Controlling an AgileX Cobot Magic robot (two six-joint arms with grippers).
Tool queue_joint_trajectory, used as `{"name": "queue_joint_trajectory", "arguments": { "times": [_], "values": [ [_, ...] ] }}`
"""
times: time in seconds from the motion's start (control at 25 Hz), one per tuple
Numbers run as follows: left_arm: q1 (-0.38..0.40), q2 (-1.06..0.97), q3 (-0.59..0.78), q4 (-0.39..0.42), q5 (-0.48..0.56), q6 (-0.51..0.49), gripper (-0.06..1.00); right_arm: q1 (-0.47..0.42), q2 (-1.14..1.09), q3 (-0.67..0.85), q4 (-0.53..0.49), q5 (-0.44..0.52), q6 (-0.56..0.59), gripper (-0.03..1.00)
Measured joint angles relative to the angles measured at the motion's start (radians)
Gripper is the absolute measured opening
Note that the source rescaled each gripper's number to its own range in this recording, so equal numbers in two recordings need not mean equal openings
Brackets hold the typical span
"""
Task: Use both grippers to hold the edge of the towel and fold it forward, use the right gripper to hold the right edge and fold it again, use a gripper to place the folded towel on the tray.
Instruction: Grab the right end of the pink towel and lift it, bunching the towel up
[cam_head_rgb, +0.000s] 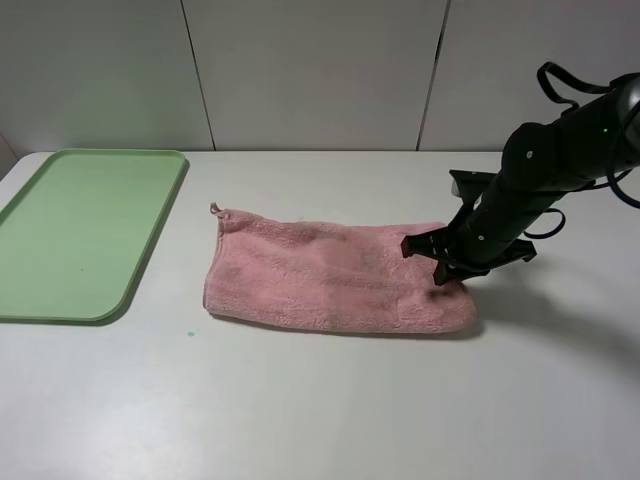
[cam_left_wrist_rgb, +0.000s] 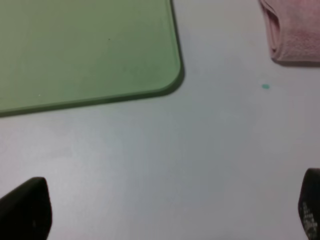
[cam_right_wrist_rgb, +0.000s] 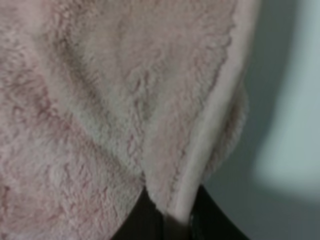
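The pink towel (cam_head_rgb: 330, 275) lies flat on the white table, folded lengthwise into a long band. My right gripper (cam_head_rgb: 445, 278) is down at the towel's right end. In the right wrist view the towel's hemmed edge (cam_right_wrist_rgb: 215, 125) runs down between the dark fingers (cam_right_wrist_rgb: 135, 220), so the gripper (cam_right_wrist_rgb: 175, 220) is shut on it. The green tray (cam_head_rgb: 80, 230) lies at the far left. My left gripper (cam_left_wrist_rgb: 167, 207) is open and empty over bare table, near the tray's corner (cam_left_wrist_rgb: 170, 75). The towel's left end (cam_left_wrist_rgb: 295, 30) shows there too. The left arm is out of the exterior view.
A small teal speck (cam_head_rgb: 187, 332) sits on the table between tray and towel, also in the left wrist view (cam_left_wrist_rgb: 265, 86). A grey panelled wall stands behind the table. The right arm's cables (cam_head_rgb: 560, 85) hang at the right.
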Motion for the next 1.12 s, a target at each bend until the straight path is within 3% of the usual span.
{"name": "queue_joint_trajectory", "arguments": {
  "times": [0.6, 1.12],
  "values": [
    [0.000, 0.000, 0.000, 0.000, 0.000, 0.000, 0.99, -0.160, -0.102, 0.000, -0.131, 0.131, -0.030, 0.05],
    [0.000, 0.000, 0.000, 0.000, 0.000, 0.000, 0.99, -0.306, -0.183, 0.001, -0.182, 0.199, -0.052, 0.05]
  ]
}}
